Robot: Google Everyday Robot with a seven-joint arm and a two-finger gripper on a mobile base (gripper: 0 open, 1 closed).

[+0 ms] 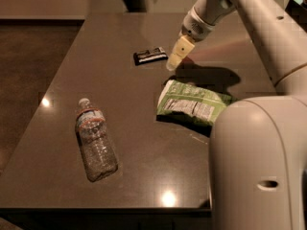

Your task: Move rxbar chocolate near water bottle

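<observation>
The rxbar chocolate (150,55) is a small flat black bar with light markings, lying on the dark table (62,80) toward its far middle. The water bottle (95,140) is clear crinkled plastic with a white cap and a reddish label band. It lies on its side at the near left. My gripper (176,54) hangs from the white arm just right of the bar and slightly above the table, a short gap away from it. It holds nothing that I can see.
A green-and-white snack bag (194,102) lies right of centre, just below the gripper. The arm's large white body (259,162) fills the near right. The table's front edge (105,209) is close, and a person stands beyond the far edge.
</observation>
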